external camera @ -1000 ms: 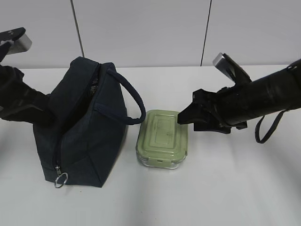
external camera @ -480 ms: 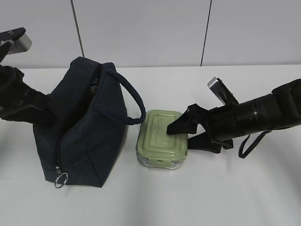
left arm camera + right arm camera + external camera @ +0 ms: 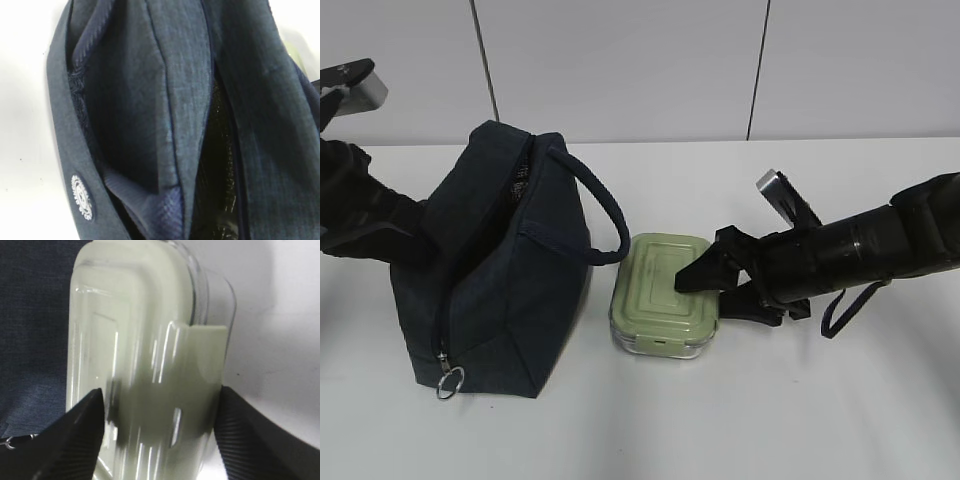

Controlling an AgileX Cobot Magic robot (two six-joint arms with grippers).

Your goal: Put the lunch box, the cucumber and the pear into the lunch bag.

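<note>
Left wrist view shows a small round white emblem (image 3: 81,197) stitched low on the navy fabric of the lunch bag (image 3: 190,115); its lettering is too fine to read, and no other writing shows in any view. That view is filled by the bag's folds, with a dark slit of glossy lining between two panels, and the left arm's fingers do not appear in it, so whether they are spread or closed cannot be told.

Exterior view has the lunch bag (image 3: 500,270) standing on the white desk (image 3: 640,430), its strap handle (image 3: 595,205) looping out toward the lunch box (image 3: 665,293), which sits just beside the bag with its sage-green lid up. A metal ring pull (image 3: 448,382) hangs at the bag's lower front corner. The left arm (image 3: 365,215) holds the bag's left edge, a fingertip showing in front of the fabric. The right gripper (image 3: 705,285) reaches in from the other side of the box, fingers parted, one finger (image 3: 698,272) lying over the lid's near end and the other lower at the box's side.

Right wrist view shows the two black fingers (image 3: 85,432) spread wide on either flank of the lunch box (image 3: 145,370), straddling it without a firm clamp; beyond the fingers on one side lies navy fabric, on the other bare desk. Grey wall panels stand behind the desk.
</note>
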